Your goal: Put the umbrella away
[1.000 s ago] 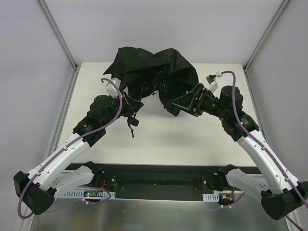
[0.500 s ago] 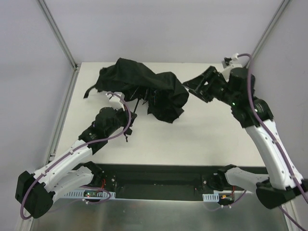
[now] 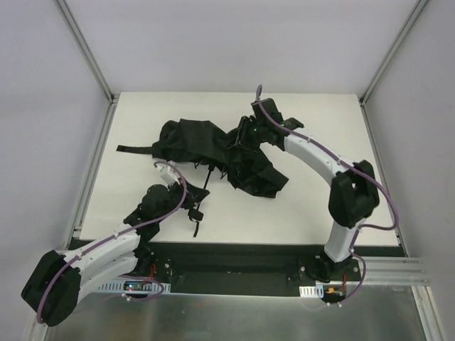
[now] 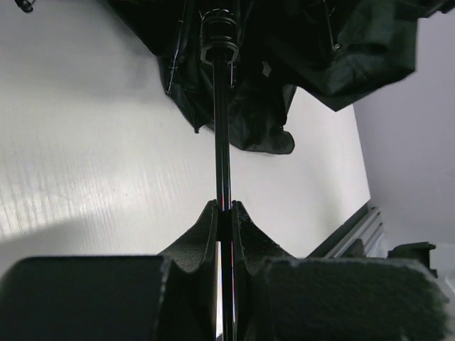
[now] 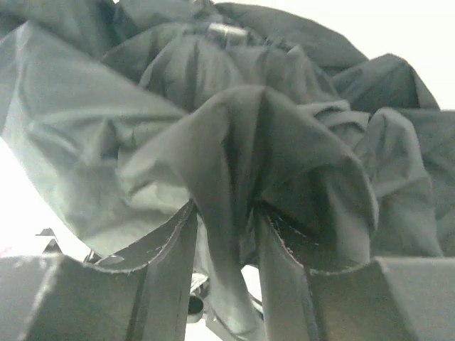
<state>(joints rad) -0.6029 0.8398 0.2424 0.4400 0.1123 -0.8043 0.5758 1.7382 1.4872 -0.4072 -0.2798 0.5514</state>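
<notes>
The left fingers [image 4: 206,229] are clenched on the thin black metal shaft [image 4: 222,135] of a black fabric compact folding umbrella [image 3: 202,138]. The shaft runs straight out from between them, over the white desk [image 3: 313,206], to a ringed collar [image 4: 219,44] under the crumpled canopy. In the top view these fingers sit over the near-left part of the desk, and a black wrist cord [image 3: 197,219] trails on the desk just on their near side.

The right fingers [image 5: 174,245] are part open around a raised fold of the umbrella's black cloth, which fills the gap between them and bulges up above their tips. More creased cloth fills most of the right wrist view, and a small metal tip [image 5: 226,31] shows near its top edge. From above, the right arm reaches across the far-right part of the desk, and its fingers meet the canopy near the desk's far middle.

The umbrella lies collapsed but unrolled across the middle of the desk. The canopy is heaped in loose folds, with thin ribs showing beneath it. A flat black strap [image 3: 135,149] sticks out of the heap towards the desk's left edge.
</notes>
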